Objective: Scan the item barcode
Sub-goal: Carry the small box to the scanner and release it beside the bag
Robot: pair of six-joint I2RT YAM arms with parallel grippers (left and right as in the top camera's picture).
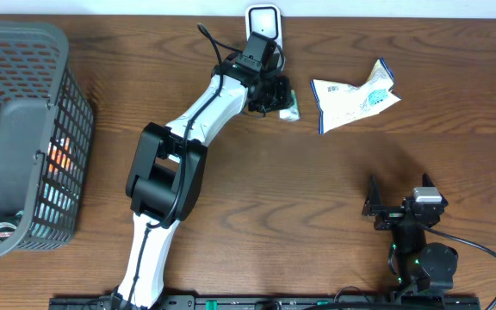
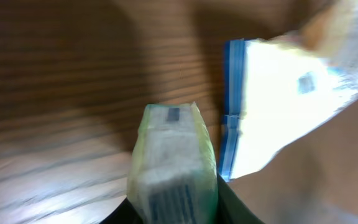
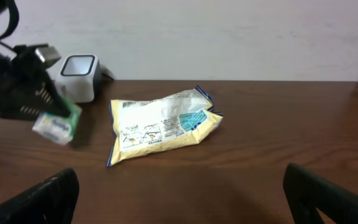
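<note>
Over the dark worktop (image 1: 274,215) the left end effector (image 1: 277,98) is loosening its grip on a small packet (image 1: 289,111) by the scanner (image 1: 263,21), the right end effector (image 1: 399,200) stands apart, and a slack grip could drop it unscanned.

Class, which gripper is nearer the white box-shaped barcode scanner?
Left. The left gripper, loosening its grip on a small green packet, is just beside the white box-shaped barcode scanner; the right gripper sits far across the table.
</note>
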